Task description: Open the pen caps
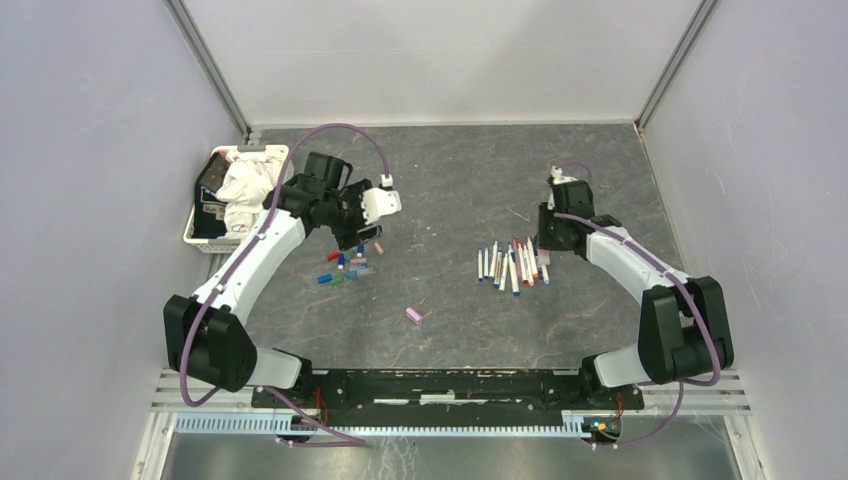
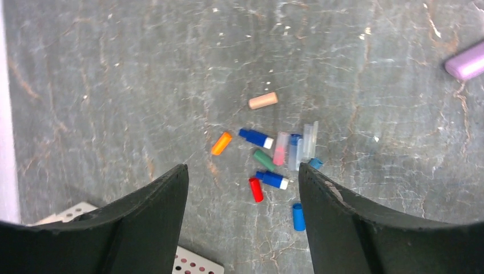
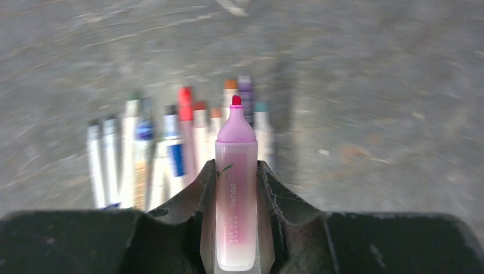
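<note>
Several loose pen caps [image 1: 346, 268] lie in a cluster left of centre. In the left wrist view I see an orange cap [image 2: 221, 143], a red cap [image 2: 256, 189], a green cap [image 2: 263, 159], blue caps [image 2: 298, 217], a tan cap [image 2: 263, 100] and clear ones. A pale purple cap [image 1: 413, 315] lies apart and also shows in the left wrist view [image 2: 467, 63]. My left gripper [image 2: 242, 171] is open and empty above the cluster [image 1: 368, 236]. My right gripper [image 3: 236, 164] is shut on a pink highlighter [image 3: 236, 194] with its tip bare, above the row of pens [image 3: 171, 148].
A row of slim white markers [image 1: 512, 265] lies right of centre, below the right gripper [image 1: 548, 248]. A white perforated basket [image 1: 200, 236] with a cloth stands at the far left; its corner shows in the left wrist view [image 2: 188, 264].
</note>
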Robot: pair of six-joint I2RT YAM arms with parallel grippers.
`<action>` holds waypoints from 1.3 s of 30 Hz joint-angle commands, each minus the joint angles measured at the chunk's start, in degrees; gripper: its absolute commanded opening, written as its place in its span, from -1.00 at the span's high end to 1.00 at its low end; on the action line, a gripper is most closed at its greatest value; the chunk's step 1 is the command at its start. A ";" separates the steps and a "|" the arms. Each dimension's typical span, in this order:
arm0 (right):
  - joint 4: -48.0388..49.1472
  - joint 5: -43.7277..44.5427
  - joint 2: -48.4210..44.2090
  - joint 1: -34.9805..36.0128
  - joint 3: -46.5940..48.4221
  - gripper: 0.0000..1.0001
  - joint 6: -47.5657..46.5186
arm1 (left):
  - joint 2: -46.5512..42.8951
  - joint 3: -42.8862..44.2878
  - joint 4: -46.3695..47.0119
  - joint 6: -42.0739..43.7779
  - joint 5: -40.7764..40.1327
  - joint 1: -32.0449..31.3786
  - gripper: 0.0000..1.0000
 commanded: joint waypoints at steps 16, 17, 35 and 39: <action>12.31 12.34 4.47 -4.31 -11.41 0.35 0.39 | -2.37 1.87 7.86 -19.86 -3.35 9.51 -1.00; 12.70 11.37 4.50 -4.23 -11.77 0.33 0.44 | -2.46 1.70 8.13 -20.16 -3.40 10.03 -1.00; 12.40 15.49 -11.47 -3.56 -12.06 -0.86 -2.69 | -3.99 1.05 12.90 -27.53 -0.82 15.62 -1.00; 12.12 27.60 -14.53 -3.81 -12.64 -0.92 -1.94 | -3.72 0.99 15.49 -31.18 -2.45 16.64 -1.00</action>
